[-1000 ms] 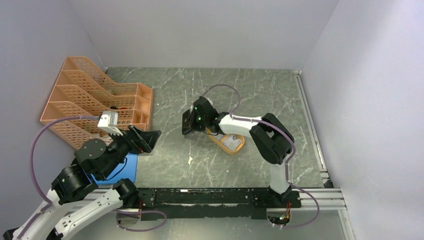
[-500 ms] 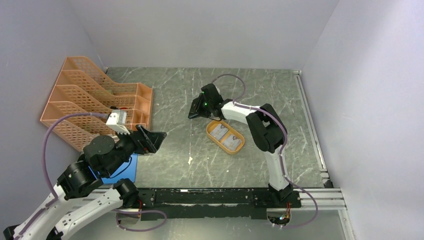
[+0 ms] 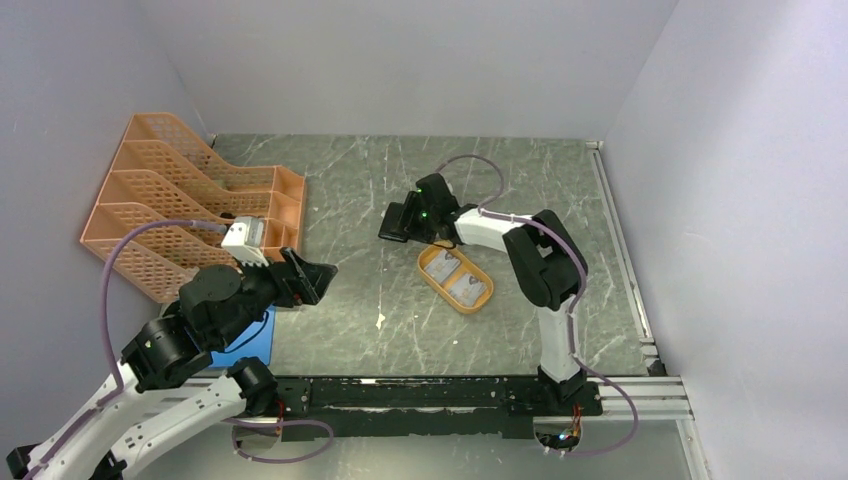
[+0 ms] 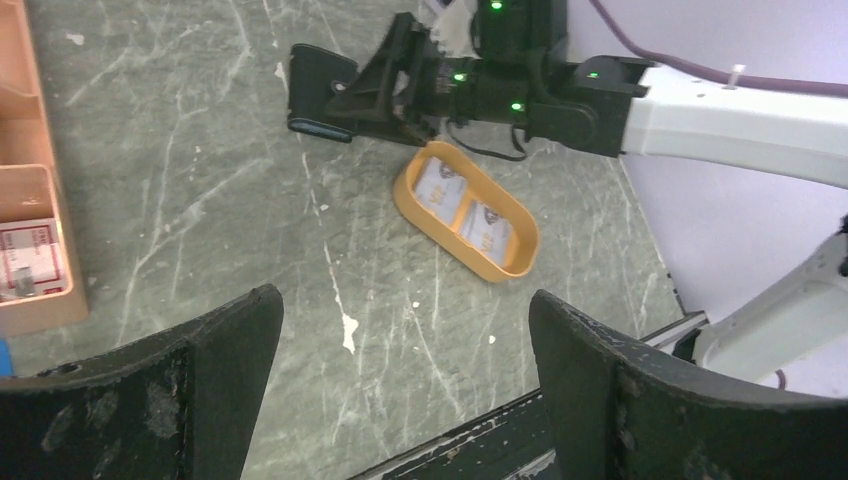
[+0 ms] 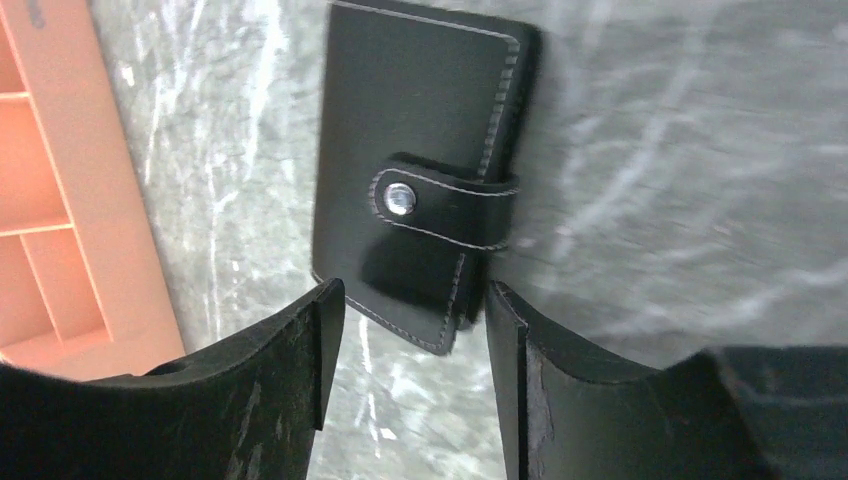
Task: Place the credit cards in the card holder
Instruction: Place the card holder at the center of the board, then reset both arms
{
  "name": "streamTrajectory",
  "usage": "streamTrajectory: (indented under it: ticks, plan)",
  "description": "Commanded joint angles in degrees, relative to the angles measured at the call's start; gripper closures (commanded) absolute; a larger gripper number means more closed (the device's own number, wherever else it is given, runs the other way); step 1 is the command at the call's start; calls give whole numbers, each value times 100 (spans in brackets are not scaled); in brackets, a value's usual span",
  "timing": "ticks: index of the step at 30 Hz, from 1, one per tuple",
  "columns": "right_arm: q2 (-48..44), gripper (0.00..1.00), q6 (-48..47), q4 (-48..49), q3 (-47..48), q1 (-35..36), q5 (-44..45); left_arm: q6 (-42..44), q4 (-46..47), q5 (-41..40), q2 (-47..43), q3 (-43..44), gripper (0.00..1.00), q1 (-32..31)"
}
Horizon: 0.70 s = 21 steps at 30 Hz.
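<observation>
**Marbled green tabletop carrying a released wallet**

The card holder is lying closed with its snap tab buttoned. It is sitting right at the tips of the right claw, whose two fingers are opening away from its near end. That end is disappearing behind them, so the exact contact is hard to make out. The wrist view is showing only the stitched black outside. I cannot tell whether the holder is resting on the stone or hanging just off it. The stone around it is smearing into blur.

Just behind this claw, towards its own base and a little to its right, two credit cards are lying side by side in an orange oval tray. Their print is coming out too small to read.

Well apart across the table, the left claw is hanging with its fingers spread wide and nothing between them, facing the tray. An orange mesh file rack is standing to the left of it. The frame edge is cutting off a small printed box in one of its compartments. A blue pad is peeking out from beneath the left arm, mostly covered.

The table is showing veined grey-green stone with pale streaks and is running up to plain lilac-grey walls on three sides. A dark metal rail is carrying both arm bases along the near edge.
</observation>
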Motion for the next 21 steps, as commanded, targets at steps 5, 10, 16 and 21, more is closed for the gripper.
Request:
streamTrajectory:
  ticks: [5, 10, 16, 21]
  plan:
    - [-1220, 34, -66, -2, -1172, -858, 202, 223, -645, -412, 192, 487, 3, -20]
    - [-2181, 12, -357, -355, -1315, -1308, 449, 282, -801, -416, 362, 546, 3, -21]
    - [-3202, 9, -795, -1380, -375, -1246, 1720, 92, -701, -784, 548, 710, 3, -12]
    - [-4741, 1, -1673, -1053, -588, -90, 3742, -303, -1070, -1393, 951, 1040, 3, -19]
